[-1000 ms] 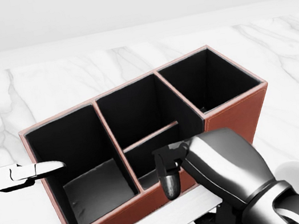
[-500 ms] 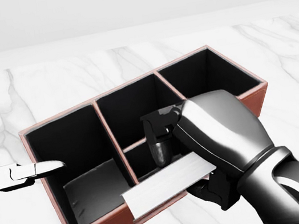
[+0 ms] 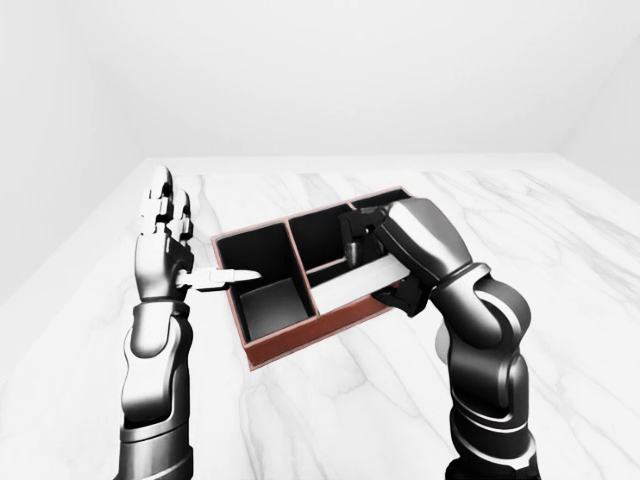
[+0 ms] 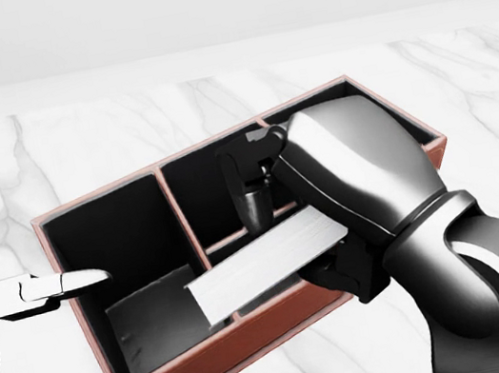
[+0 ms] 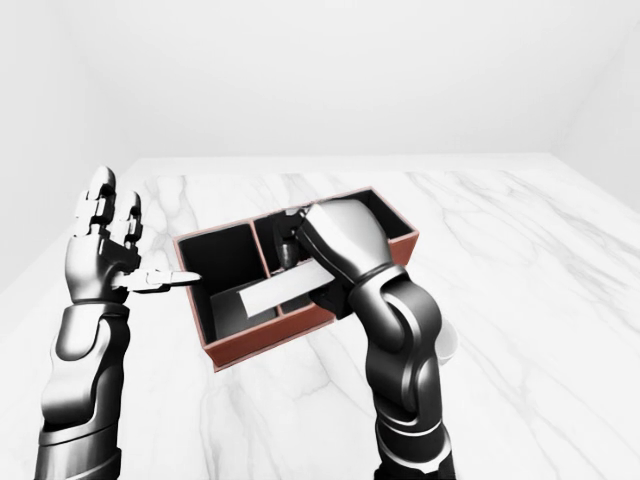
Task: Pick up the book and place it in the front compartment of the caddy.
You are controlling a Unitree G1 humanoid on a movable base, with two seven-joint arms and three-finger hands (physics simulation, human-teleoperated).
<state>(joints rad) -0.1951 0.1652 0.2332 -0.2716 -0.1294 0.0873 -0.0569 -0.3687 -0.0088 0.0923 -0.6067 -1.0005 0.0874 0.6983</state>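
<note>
One clear change, told view by view. Left-eye view: right hand clamped on the book, thumb beneath and the other fingers on top; carried up and further over the caddy than a second ago, when still low beside the near wall. Left hand raised just beside the caddy's left wall, fingers upright and together, thumb out sideways, holding nothing. Head view: pale page edge facing the camera, tilted, left end lower; crosses the lower rim and hangs above the small lower-middle compartment, left end reaching over the big left one. Still being lifted, not yet inside anything. Standing in the way: the divider between those two compartments, directly under the book's left part; likely needs turning or standing on end to drop in cleanly. Right-eye view: same grip seen from the other side, forearm hiding the right compartment; marble table otherwise bare around the caddy but for a white cup to its right.
</note>
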